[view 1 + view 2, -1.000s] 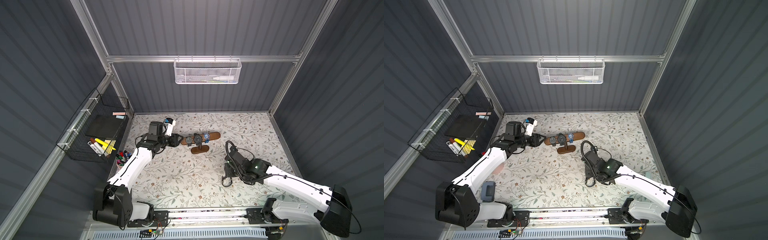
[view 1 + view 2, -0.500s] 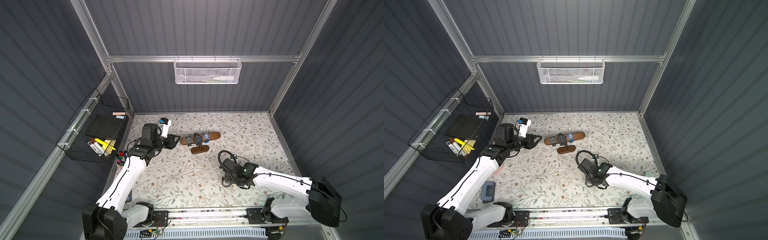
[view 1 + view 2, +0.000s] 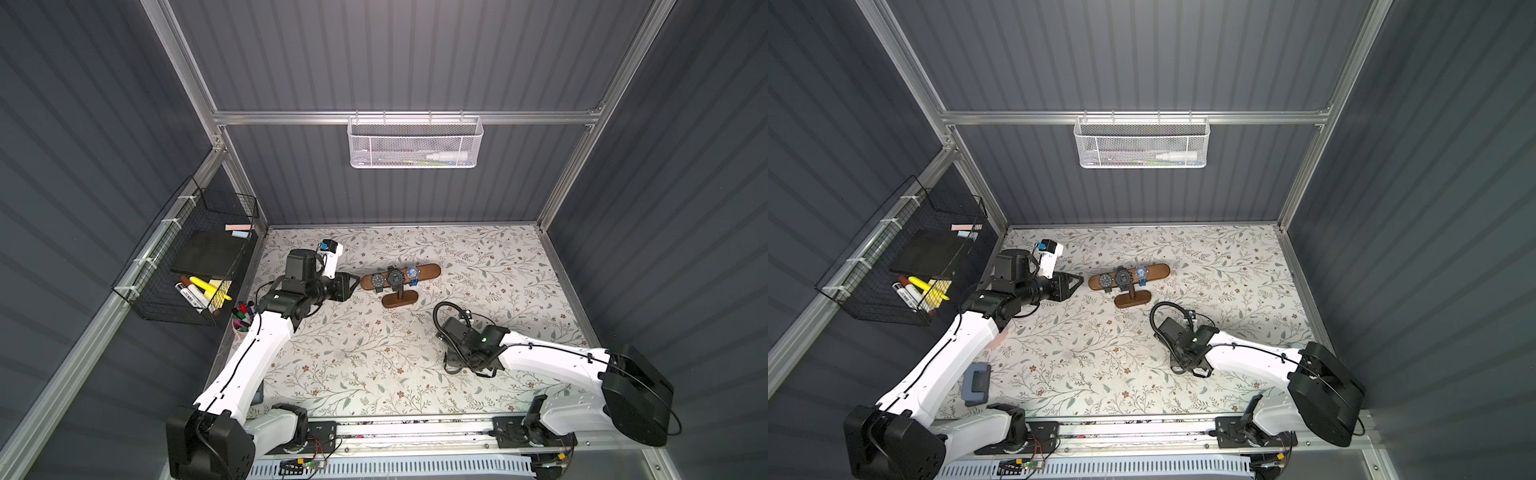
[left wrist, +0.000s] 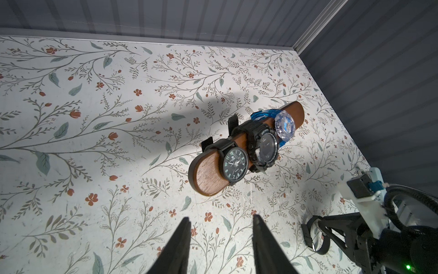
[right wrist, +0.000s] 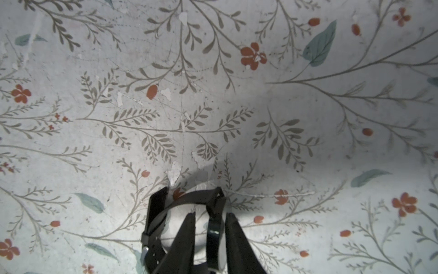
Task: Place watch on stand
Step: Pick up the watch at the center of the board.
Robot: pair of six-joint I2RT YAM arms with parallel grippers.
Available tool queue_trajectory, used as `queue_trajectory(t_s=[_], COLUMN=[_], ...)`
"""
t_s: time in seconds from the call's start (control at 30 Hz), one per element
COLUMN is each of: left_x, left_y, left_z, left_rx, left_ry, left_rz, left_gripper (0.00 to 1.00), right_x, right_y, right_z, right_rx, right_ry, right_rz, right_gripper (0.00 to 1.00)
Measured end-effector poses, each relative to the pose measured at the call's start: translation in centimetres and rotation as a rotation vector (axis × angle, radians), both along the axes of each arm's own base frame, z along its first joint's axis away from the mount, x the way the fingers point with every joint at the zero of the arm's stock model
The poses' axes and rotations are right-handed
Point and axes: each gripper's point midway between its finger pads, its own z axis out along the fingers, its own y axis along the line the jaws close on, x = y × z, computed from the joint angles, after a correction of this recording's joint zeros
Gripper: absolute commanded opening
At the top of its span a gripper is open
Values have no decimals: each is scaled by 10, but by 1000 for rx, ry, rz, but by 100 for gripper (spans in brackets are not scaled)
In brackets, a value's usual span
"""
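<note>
Since a second ago the right gripper [image 5: 210,214] has sunk lower over the floral mat [image 3: 374,353] in front of the stand [image 3: 430,271], out past its right end. Its fingers now straddle one side of the black watch [image 5: 154,225]. The watch lies on its edge on the mat where it lay before, well apart from the stand. The jaws stand narrow with a sliver of gap on one side, so whether they pinch the watch cannot be told. The left gripper [image 4: 221,217] has drawn back a touch and hovers just off the stand's left end, moderately spread with nothing between its fingers. The stand itself has not shifted and is upright on its oval base. Three other watches [image 4: 265,148] wrap the middle of its bar side by side: a dark-dialled one, a chunky black one and a clear blue one. Bare wood shows at both ends of the bar. The right wrist's cable loop [image 3: 446,309] arches between the stand's base and the watch. Left of the stand, a cup of pens [image 3: 243,320] stands at the mat's edge, with a black wire basket [image 3: 191,266] on the wall beyond. A white mesh basket [image 3: 415,141] hangs on the wall behind the stand.
</note>
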Motion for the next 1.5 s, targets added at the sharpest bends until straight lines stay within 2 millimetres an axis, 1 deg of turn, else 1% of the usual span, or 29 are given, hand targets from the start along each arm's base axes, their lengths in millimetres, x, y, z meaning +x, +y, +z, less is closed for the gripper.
queue_trajectory(t_s=[0.13, 0.2, 0.37, 0.43, 0.53, 0.57, 0.7, 0.77, 0.87, 0.97, 1.07, 1.13, 1.2, 1.27, 1.33, 1.5], left_x=[-1, -1, -2, -2, -2, -2, -2, -2, -3, -5, -13, -21, -29, -35, -39, -44], left_y=[0, 0, 0, 0, 0, 0, 0, -1, -4, -16, -40, -61, -78, -91, -101, -126], left_z=[-2, -3, -3, -3, -3, -3, -3, -2, -1, 4, 8, 14, 19, 23, 25, 17], left_rx=[2, 3, 4, 3, 3, 0, -9, -17, -39, -59, -81, -107, -136, -158, -171, -169], left_ry=[10, 14, 17, 17, 18, 20, 25, 29, 39, 32, 29, 25, 23, 21, 24, 56], left_rz=[0, 0, 0, 0, 0, 2, 6, 7, 5, -7, -51, -86, -118, -138, -150, -180], left_gripper=[43, 43, 43, 43, 42, 42, 42, 41, 40, 40, 40, 40, 40, 41, 42, 43], right_x=[-1, -2, -3, -4, -5, -5, -6, -4, 6, 27, 51, 66, 77, 84, 89, 93], right_y=[-1, -1, -1, -2, -3, -2, -2, -1, 6, 19, 28, 30, 30, 29, 28, 31], right_z=[-5, -6, -7, -8, -10, -9, -8, -3, 18, 51, 90, 113, 128, 139, 145, 144], right_rx=[-15, -18, -15, -17, -18, -12, -14, -15, -4, 29, 61, 74, 78, 74, 67, 49], right_ry=[15, 20, 26, 29, 33, 34, 36, 26, -20, -89, -169, -221, -254, -279, -294, -302], right_rz=[0, 0, 1, 1, -3, -8, 9, 21, 60, 87, 108, 120, 130, 142, 157, 197], right_gripper=[27, 23, 22, 18, 3, 0, 0, 0, 0, 0, 0, 0, 0, 0, 0, 0])
